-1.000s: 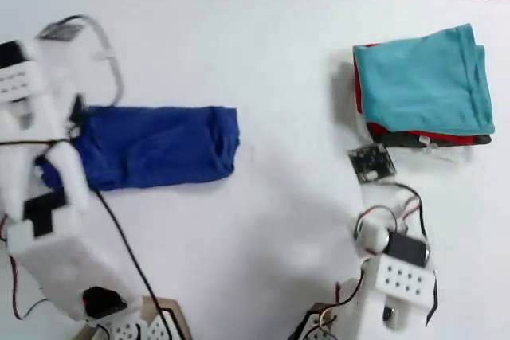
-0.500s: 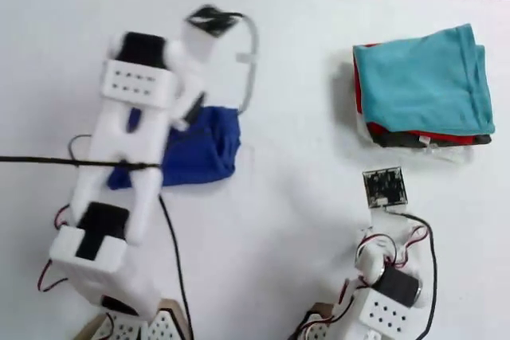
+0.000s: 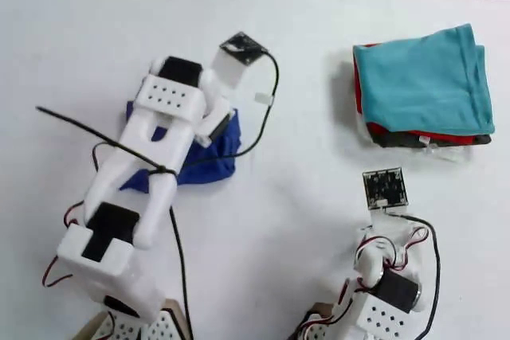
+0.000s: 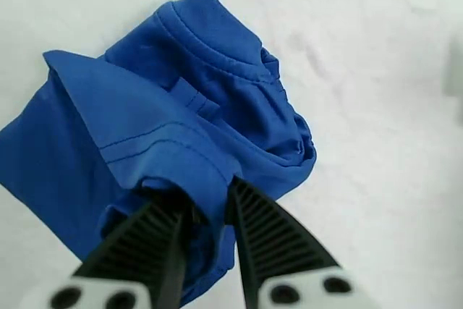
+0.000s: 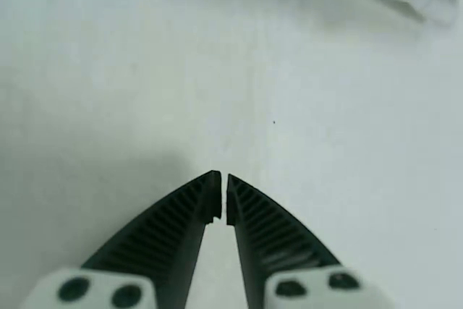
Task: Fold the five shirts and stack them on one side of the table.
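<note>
surface: white table (image 3: 311,173), with a dark strip of room past its far edge.
blue shirt (image 4: 152,99): bunched on the table's left half, well apart from the stack. In the high view the left arm (image 3: 131,173) lies across it, so most of the cloth is hidden. One end and a sliver by the arm show.
left gripper (image 4: 208,197): clamped on a fold of the blue shirt. Cloth drapes over the tips and partly hides them.
right gripper (image 5: 217,187): jaws nearly together with a hairline gap, nothing held, over bare table.
right arm (image 3: 386,292): at the near edge, lower part cut off by the frame.
stack (image 3: 398,139): far right side, teal shirt (image 3: 422,77) on top. Red and dark edges peek out beneath; can't tell the layer count.
</note>
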Controlling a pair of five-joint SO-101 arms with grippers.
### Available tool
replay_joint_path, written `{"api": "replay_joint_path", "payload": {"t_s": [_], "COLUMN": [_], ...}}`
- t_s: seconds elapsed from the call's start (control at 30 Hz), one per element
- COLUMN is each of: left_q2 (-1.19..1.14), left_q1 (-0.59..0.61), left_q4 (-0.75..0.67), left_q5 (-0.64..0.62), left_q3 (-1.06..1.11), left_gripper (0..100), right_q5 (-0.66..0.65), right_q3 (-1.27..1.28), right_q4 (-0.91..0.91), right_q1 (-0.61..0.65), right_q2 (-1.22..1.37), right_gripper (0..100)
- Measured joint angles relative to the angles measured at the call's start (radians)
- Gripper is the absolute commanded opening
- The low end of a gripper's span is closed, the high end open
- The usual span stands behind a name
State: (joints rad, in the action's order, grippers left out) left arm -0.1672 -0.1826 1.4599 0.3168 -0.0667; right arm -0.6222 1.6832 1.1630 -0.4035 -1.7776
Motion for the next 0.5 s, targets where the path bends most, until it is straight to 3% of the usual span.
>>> {"api": "replay_joint_path", "payload": {"t_s": [0.1,0.27,0.5], "left_q2": [0.0,0.0,0.0], "left_q1": [0.002,0.002,0.077], "left_q4": [-0.035,-0.048,0.06], "left_q5": [-0.002,0.0,0.0], "left_q3": [0.006,0.006,-0.184], "left_gripper": [6,28,22], "right_q5": [0.0,0.0,0.0], "right_q3": [0.0,0.0,0.0], "right_q4": [0.0,0.0,0.0], "right_q1": [0.0,0.0,0.0], "right_q2": [0.0,0.0,0.0], "right_gripper": [2.2,2.2,2.2]}}
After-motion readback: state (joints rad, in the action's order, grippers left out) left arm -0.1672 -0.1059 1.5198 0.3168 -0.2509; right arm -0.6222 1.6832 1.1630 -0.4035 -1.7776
